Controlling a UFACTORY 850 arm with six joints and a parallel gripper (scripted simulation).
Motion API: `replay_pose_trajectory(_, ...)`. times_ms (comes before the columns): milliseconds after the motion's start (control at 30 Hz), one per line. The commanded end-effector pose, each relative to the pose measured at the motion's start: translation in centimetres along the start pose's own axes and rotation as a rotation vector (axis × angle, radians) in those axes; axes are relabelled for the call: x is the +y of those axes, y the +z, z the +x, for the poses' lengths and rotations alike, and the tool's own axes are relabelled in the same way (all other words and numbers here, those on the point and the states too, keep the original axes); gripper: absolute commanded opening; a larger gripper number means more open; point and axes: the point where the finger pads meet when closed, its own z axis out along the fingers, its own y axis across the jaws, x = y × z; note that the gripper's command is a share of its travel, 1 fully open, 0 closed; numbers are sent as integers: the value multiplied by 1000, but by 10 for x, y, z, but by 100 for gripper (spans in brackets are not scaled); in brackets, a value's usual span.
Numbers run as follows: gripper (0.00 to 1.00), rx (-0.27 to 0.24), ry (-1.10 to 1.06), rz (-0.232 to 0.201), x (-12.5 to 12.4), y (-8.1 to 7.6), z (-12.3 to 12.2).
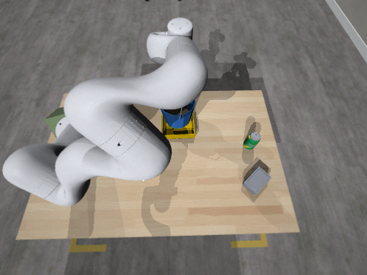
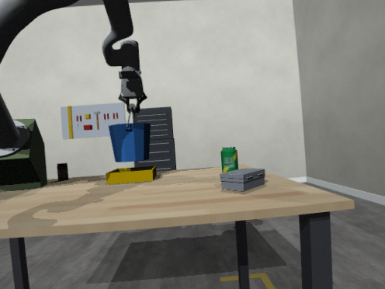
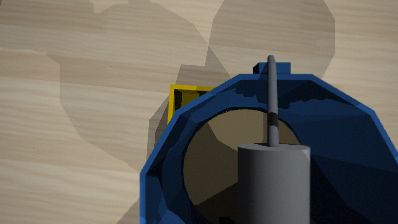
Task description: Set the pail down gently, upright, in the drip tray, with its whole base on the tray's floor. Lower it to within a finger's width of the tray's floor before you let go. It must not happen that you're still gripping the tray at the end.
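The blue pail [image 2: 130, 142] hangs upright by its thin wire handle from my gripper [image 2: 132, 107], which is shut on the top of the handle. The pail's base is clearly above the yellow drip tray [image 2: 131, 175], which lies on the table straight under it. In the overhead view the pail [image 1: 178, 114] covers most of the tray [image 1: 179, 130]. In the wrist view I look down into the pail [image 3: 280, 155] past the handle [image 3: 271, 100], and one corner of the tray [image 3: 186, 97] shows at its left.
A green can [image 2: 229, 159] and a grey case [image 2: 243, 179] stand at the right side of the table. A green box [image 2: 21, 153] is at the far left, with a small dark cup [image 2: 62, 172] beside it. My arm covers the table's left part in the overhead view.
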Motion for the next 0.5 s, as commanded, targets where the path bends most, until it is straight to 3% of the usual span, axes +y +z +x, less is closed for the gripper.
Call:
replay_pose_trajectory(0, 0, -1, 1, 1, -1, 0, 0)
replay_pose_trajectory(467, 0, -1, 1, 1, -1, 8, 0)
